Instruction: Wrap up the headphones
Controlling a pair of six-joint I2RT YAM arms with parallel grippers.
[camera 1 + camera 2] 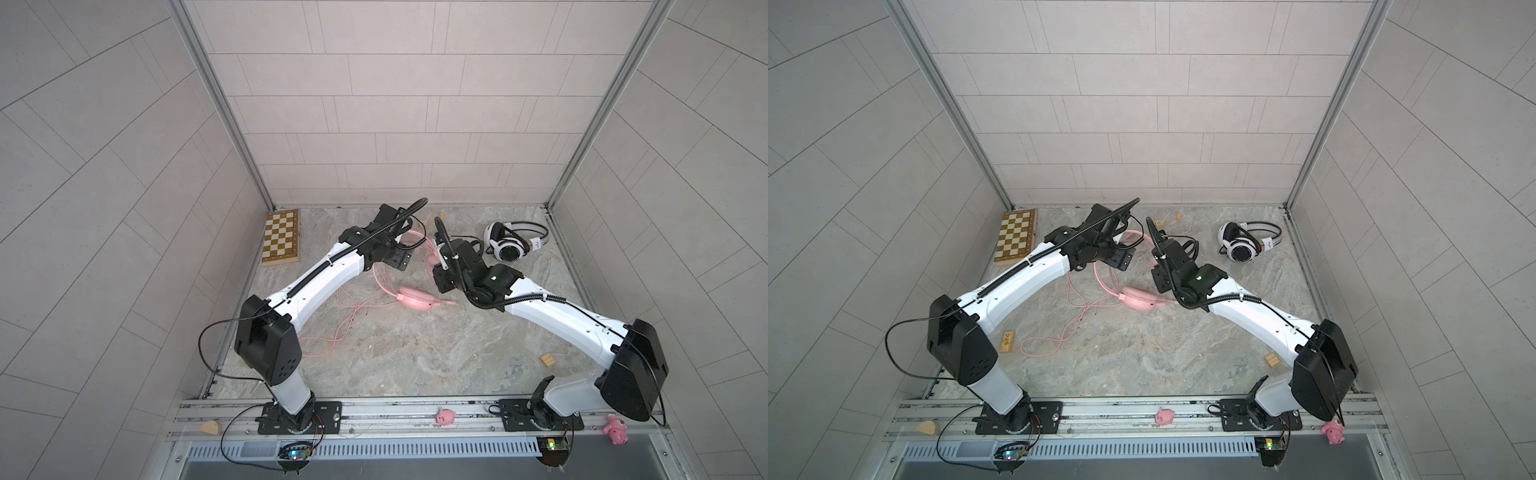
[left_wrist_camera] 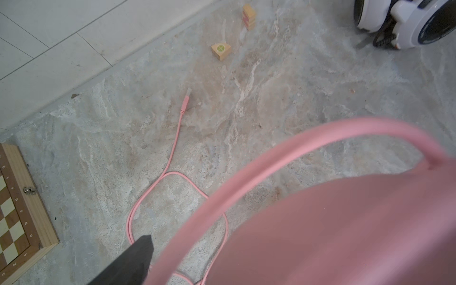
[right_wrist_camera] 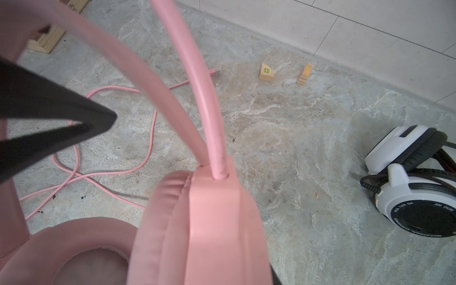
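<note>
Top views both show chessboard (image 1: pixel 281 237) in desk's (image 1: pixel 415 365) far left corner. Left arm extends over pink cable (image 1: pixel 332 328), which sprawls loose on desk. Left wrist view: one finger (image 2: pixel 138 256) beside pink headband, other finger hidden, so cannot tell how left jaws stand. Pink headphones (image 1: pixel 415 297) mid-desk: one ear cup lying flat, other raised. Right wrist view: right jaws clamped on raised cup. White headphones (image 1: pixel 509 243) far right near back wall, well apart from pink pair.
</note>
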